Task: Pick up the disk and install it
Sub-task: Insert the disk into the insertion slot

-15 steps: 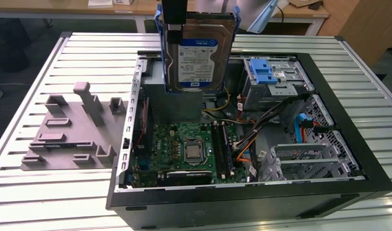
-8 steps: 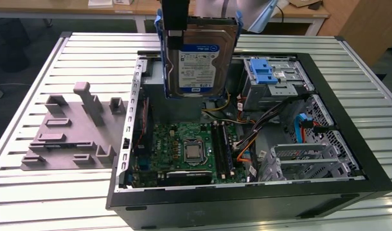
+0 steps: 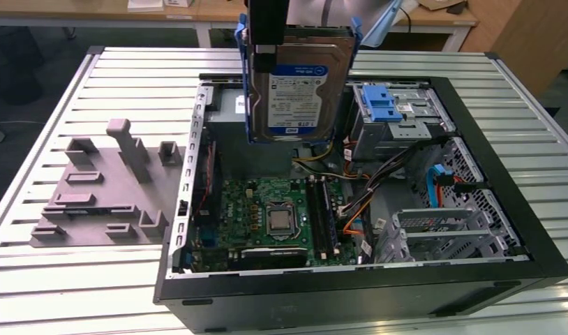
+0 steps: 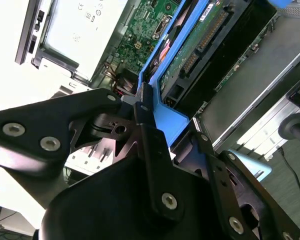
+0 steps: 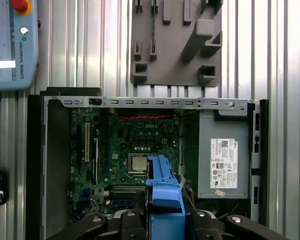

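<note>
The end effector [image 4: 167, 117] hangs over the open computer case [image 3: 512, 181], clenched on the upright disk [image 3: 298, 91]. The motherboard [image 3: 265, 216] lies directly below.

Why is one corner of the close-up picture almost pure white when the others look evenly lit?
In the second wrist view, glare bleaches the table to blank white, while the gripper holding the disk reads dark; in the first wrist view light is even, with soft streaks along the table's ribs; in the exterior view the computer case is dimmer inside than the table.
</note>
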You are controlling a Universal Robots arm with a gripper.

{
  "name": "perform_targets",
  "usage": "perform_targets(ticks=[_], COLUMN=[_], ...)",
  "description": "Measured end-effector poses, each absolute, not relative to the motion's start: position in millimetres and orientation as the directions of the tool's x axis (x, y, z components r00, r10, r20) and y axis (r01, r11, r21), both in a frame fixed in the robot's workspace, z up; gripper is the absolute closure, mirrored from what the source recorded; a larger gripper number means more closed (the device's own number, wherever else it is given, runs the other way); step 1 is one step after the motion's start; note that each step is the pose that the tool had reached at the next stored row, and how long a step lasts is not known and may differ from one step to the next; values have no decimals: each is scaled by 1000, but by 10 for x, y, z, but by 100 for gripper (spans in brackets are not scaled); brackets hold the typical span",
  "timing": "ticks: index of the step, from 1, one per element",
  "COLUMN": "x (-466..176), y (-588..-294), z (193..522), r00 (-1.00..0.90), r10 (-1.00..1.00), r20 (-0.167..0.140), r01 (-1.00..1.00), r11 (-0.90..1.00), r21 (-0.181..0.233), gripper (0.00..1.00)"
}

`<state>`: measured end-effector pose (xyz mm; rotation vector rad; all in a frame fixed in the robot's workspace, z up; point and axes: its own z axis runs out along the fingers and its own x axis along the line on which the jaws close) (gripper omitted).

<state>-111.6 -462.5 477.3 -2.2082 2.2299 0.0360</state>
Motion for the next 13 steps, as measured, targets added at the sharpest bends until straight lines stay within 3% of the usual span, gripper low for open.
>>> perform_targets(ticks=[13], x=[-1111], y=[-4656], z=[4773], r00=[-10], r10=[-1000], r20=[-18], r01=[-1000], r11=[10], r21=[14], gripper=[64])
